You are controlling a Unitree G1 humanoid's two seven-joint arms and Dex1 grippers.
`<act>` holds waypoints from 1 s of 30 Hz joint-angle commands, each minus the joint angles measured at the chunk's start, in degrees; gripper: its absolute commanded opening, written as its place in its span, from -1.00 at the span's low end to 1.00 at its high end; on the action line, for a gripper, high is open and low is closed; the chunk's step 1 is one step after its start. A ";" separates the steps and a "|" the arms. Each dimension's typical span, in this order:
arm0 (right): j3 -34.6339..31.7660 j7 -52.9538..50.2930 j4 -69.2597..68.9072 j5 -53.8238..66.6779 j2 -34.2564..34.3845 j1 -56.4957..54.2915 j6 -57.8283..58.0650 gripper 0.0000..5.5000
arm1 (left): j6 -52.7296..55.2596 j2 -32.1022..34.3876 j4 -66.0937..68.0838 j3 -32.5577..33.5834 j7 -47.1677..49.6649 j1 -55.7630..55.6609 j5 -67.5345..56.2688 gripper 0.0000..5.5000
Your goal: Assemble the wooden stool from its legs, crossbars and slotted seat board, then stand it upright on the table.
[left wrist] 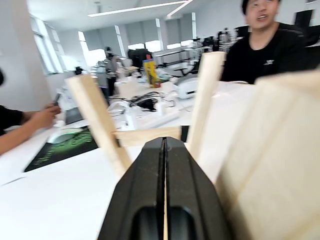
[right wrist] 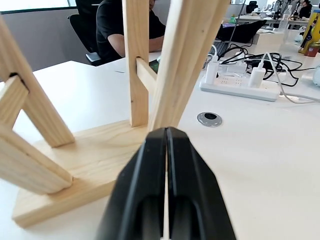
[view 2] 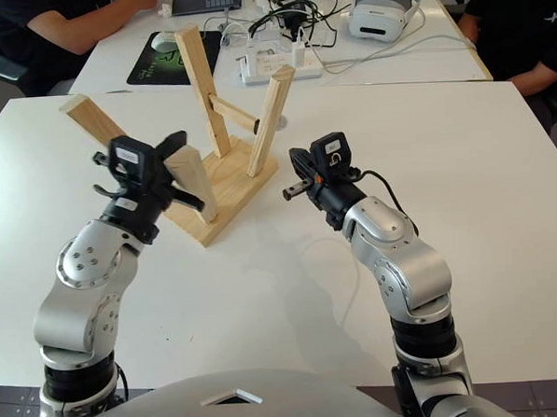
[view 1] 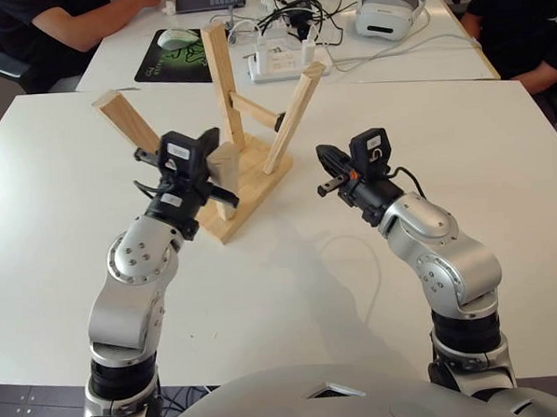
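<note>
Stool (view 1: 251, 180) inverted on tabletop (view 1: 462, 143), legs up. Left gripper (left wrist: 164, 150) at its 9 o'clock, jaws together beside near leg (view 1: 225, 166). Right gripper (right wrist: 166, 136) at 3 o'clock, jaws together.

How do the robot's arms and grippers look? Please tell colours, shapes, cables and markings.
The left arm and right arm have rounded silver-grey shells with black rings at the joints. The left gripper and right gripper are black and wedge-shaped. Each wrist carries a white label and thin black cables.
</note>
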 commanded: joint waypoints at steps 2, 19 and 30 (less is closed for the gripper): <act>-0.35 0.53 1.76 -0.11 1.33 -3.42 -0.37 -0.99 | 2.56 -1.68 0.42 -2.65 -1.98 -3.39 -2.24 -1.00; -0.15 0.35 4.20 -3.71 1.21 -2.49 -1.90 -0.99 | -2.75 -7.93 4.09 -4.73 0.05 -16.29 0.50 -1.00; -8.44 0.39 -4.00 -2.16 -1.28 7.45 -2.12 -0.99 | -1.83 3.67 -7.30 19.43 -2.42 -24.18 -5.02 -1.00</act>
